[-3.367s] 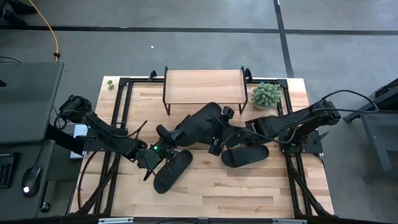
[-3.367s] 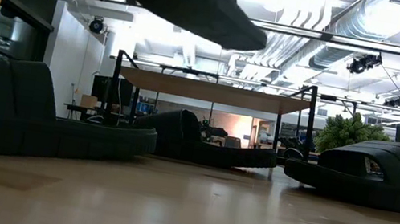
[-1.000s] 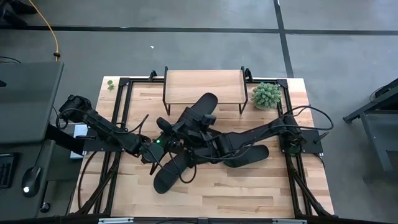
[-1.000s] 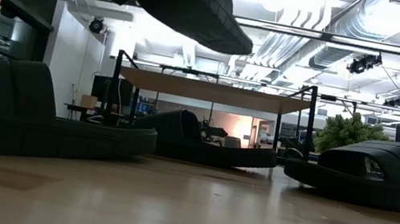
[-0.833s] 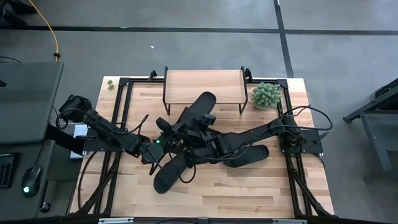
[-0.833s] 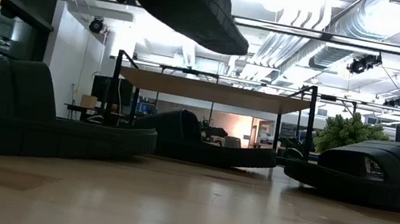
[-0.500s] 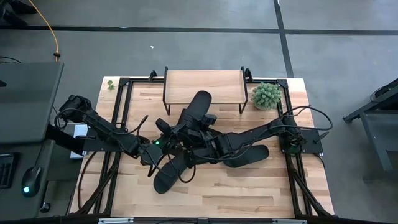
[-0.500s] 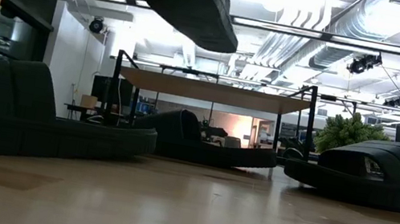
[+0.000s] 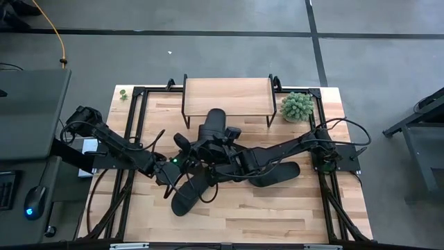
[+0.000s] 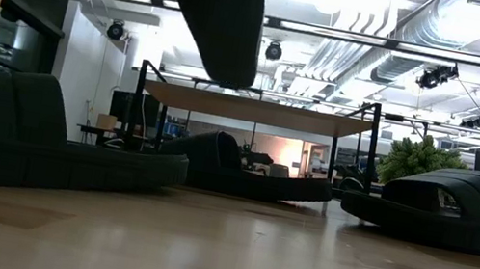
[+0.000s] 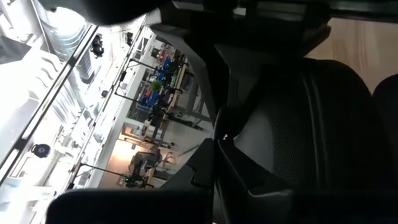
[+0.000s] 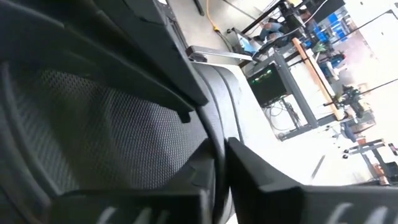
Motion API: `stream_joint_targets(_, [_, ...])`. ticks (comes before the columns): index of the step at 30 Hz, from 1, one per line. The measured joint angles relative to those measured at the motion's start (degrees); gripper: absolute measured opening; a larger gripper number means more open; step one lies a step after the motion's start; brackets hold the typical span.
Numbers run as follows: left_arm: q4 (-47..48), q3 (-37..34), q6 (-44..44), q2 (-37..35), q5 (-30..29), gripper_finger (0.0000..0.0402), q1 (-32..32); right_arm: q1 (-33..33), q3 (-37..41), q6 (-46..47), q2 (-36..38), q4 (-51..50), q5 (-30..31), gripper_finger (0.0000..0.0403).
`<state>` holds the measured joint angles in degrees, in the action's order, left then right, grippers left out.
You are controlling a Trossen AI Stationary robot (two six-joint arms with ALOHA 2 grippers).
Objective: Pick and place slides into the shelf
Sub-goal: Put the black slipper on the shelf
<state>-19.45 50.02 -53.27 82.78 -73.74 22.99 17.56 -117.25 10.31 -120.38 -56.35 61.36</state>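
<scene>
The raised slide (image 9: 214,125), held above the bench (image 9: 277,208) between left gripper (image 9: 182,154) and right gripper (image 9: 223,158), both clamped on it, has swung toe-first toward the shelf (image 9: 227,96); insertion appears imminent.

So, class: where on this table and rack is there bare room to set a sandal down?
The light wood shelf top is bare. So is the large wooden tabletop's near strip and left side. The middle is crowded: both arms hold a lifted black sandal over three lying sandals.
</scene>
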Motion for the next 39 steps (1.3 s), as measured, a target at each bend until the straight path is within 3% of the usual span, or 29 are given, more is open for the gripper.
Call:
stream_joint_targets(10, [-0.01, 0.06, -0.27, -0.09, -1.62, 0.0001, 0.06, -0.01, 0.02, 5.93, 0.00, -3.06, -0.36, 0.0003])
stream_joint_targets(21, [0.10, 0.04, -0.27, -0.09, -3.80, 0.0007, 0.45, -0.09, 0.02, 5.53, 0.00, -3.01, -0.52, 0.0001])
stream_joint_targets(33, [-0.23, 0.04, 0.82, -0.07, -3.59, 0.0161, 1.09, -0.04, 0.02, 7.25, 0.00, -5.29, -1.86, 0.0000])
stream_joint_targets(39, [-1.82, 0.08, 0.98, -0.07, -4.31, 0.0203, 1.90, 0.00, 0.02, 8.94, 0.00, -7.46, -1.76, 0.0000])
